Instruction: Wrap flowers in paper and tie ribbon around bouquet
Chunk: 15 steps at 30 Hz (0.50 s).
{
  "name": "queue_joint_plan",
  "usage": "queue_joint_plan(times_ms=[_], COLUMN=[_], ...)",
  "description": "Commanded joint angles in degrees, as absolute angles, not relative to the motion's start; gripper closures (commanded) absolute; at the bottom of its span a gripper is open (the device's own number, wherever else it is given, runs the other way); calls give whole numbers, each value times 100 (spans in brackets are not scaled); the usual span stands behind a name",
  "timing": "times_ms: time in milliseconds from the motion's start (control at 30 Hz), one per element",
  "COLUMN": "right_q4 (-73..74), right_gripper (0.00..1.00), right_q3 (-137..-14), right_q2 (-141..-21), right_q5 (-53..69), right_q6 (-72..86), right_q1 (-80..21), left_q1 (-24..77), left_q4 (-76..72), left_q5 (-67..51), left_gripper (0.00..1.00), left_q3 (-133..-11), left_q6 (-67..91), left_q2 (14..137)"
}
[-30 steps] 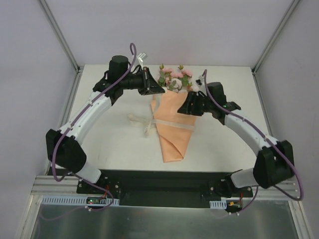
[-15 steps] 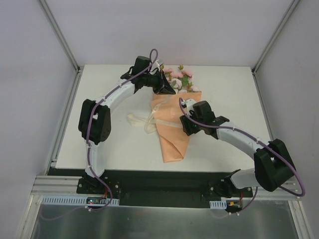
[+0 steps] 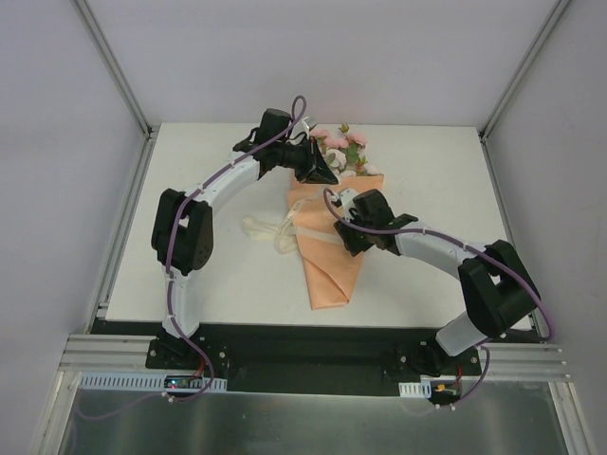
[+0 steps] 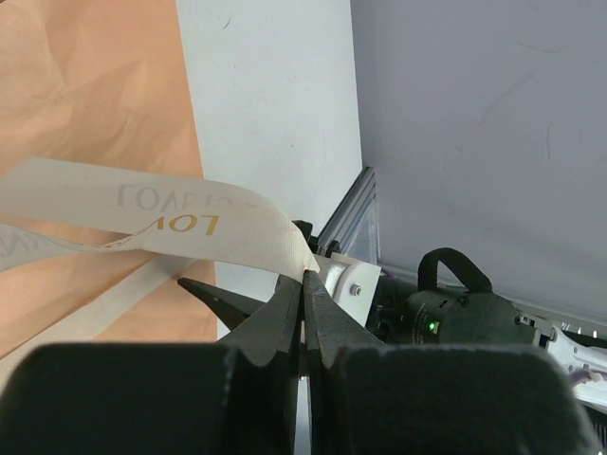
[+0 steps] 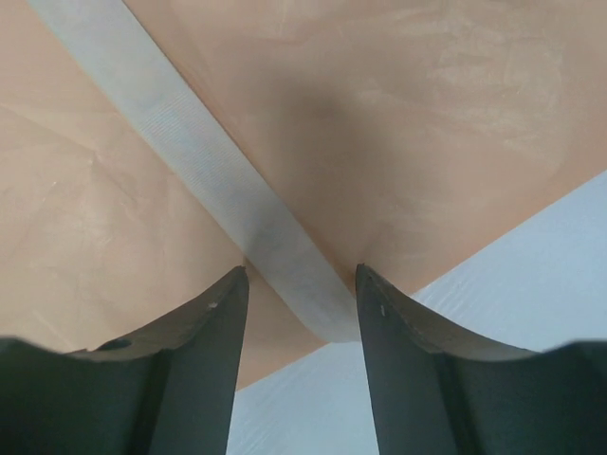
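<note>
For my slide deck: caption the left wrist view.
Left gripper shut on the end of the ribbon, which trails over the peach paper.

Lab cell, aluminium-framed white table (image 3: pixel 436 175)

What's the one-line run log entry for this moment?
left end effector: shut on ribbon end | right end effector: open, straddling ribbon on paper | flowers: wrapped, blooms sticking out

The right pincer (image 5: pixel 302 277) stands open above the ribbon (image 5: pixel 180 133), which crosses the paper (image 5: pixel 408 114) diagonally. The surface (image 5: pixel 541 284) shows at lower right.
</note>
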<state>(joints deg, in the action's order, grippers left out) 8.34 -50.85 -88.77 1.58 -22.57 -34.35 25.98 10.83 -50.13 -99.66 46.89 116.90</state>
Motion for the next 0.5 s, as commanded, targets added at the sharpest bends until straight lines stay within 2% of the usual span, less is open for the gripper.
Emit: queue_joint_plan(times_ms=[0,133,167,333,367,467], right_q4=[844,739,712,501,484,326], right_gripper=[51,67,74,91,98,99], right_q3=[-5432,-5283,-5204,-5045,-5028,-4861], right_q2=[-8930,-8693,-8614,-8324,-8288,-8095], right_q5=[-261,-676,-694,-686,-668,-589], right_q6=[-2294,-2233,-2198,-2083,-2066,-2030], right_q1=[-3507,-3638,-3647,-3656,-3656,-3656], left_q1=[2707,2803,2839,3058,3154,3252], left_q4=[1063,1072,1072,1195,1300,1485], left_q5=[-5282,-5344,-5352,-5099,-5037,-4747], left_gripper=[100,100,100,100,100,100], left_q3=[-10046,-10090,-10125,-10396,-10458,-10591], left_q6=[4482,4430,4430,4263,4210,4035], left_q2=[11584,11707,11742,12023,12067,12208])
